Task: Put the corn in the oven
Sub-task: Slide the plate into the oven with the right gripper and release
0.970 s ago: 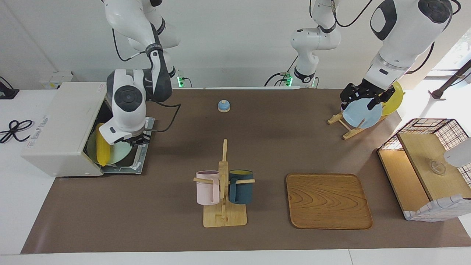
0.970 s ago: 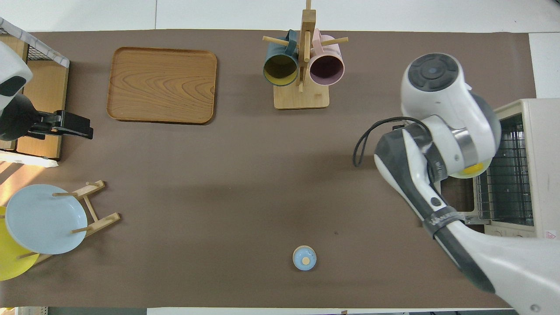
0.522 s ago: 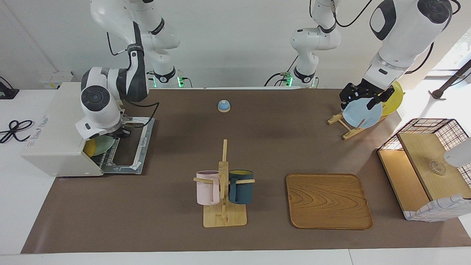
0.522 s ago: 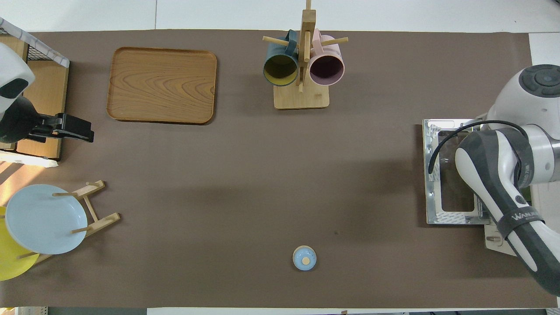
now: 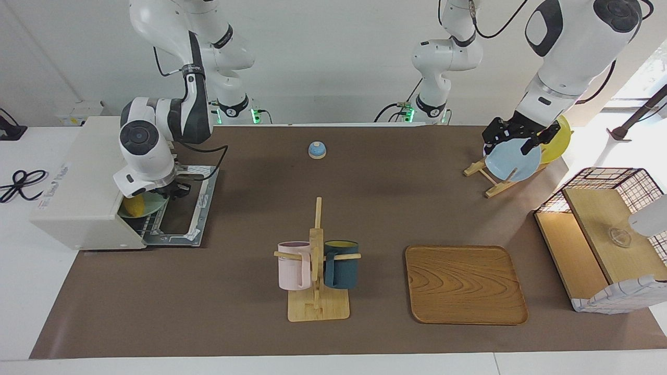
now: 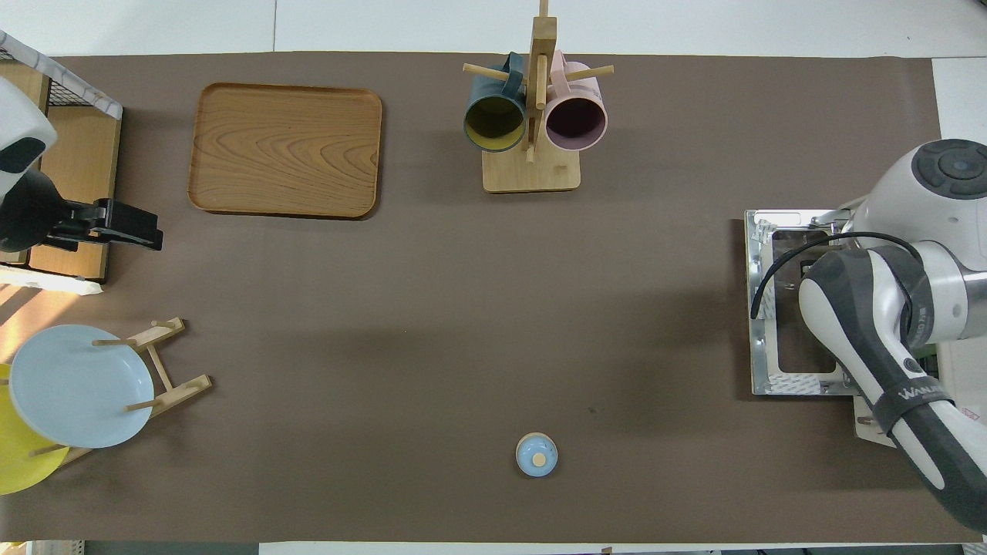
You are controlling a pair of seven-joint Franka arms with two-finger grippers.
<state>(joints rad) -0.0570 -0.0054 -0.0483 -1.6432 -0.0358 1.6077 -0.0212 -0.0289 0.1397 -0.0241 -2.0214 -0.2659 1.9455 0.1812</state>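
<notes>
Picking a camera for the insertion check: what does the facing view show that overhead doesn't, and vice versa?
Facing only: the corn on a pale green plate, both just inside the oven's mouth, with the right gripper at the plate's edge; also the oven's cream-white body.

Overhead only: a clear look into the two mugs on the mug tree.

Both: the dropped oven door, the wooden tray, the blue bell, and the left gripper, waiting beside the plate rack.
</notes>
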